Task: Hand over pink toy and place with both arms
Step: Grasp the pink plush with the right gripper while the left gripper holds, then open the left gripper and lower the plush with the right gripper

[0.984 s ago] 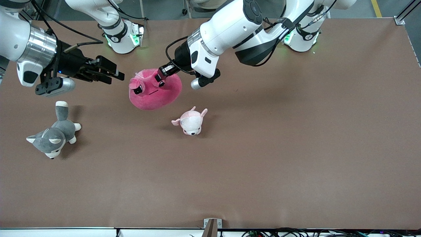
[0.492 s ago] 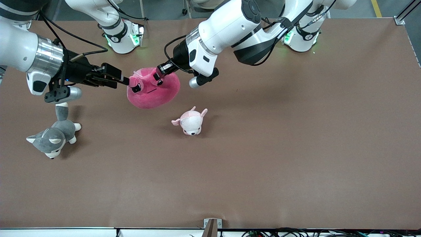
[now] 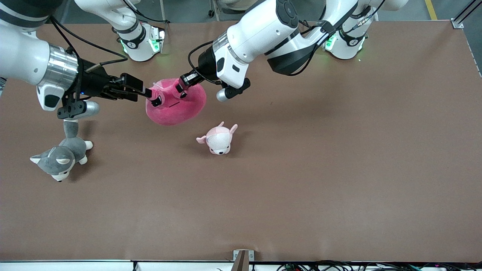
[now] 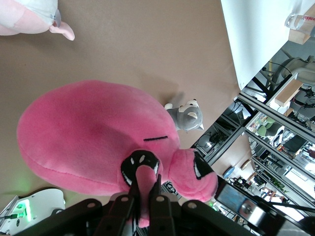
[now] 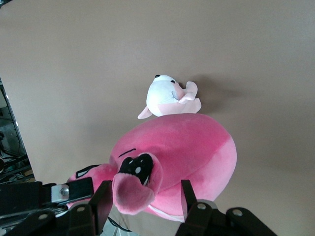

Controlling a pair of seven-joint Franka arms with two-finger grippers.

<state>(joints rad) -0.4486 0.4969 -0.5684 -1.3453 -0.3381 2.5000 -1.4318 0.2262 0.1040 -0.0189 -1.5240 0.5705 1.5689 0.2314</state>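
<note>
Grey-and-white plush dog (image 3: 60,156) on the table (image 3: 301,188). Right gripper (image 3: 150,97), fingers apart, straddles an ear of the pink toy (image 3: 175,107). Left gripper (image 3: 181,89) clamps the toy, aloft above the table. Pale pink-and-white plush (image 3: 219,139) nearer the front camera.

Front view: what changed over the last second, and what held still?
The right gripper travelled from open air toward the left arm's end until it reached the pink toy; its open fingers now straddle the toy's ear, not yet closed. The toy shifted slightly. The left gripper stayed shut on the toy, holding it up. The pale pink-and-white plush and the grey-and-white plush dog did not move.
</note>
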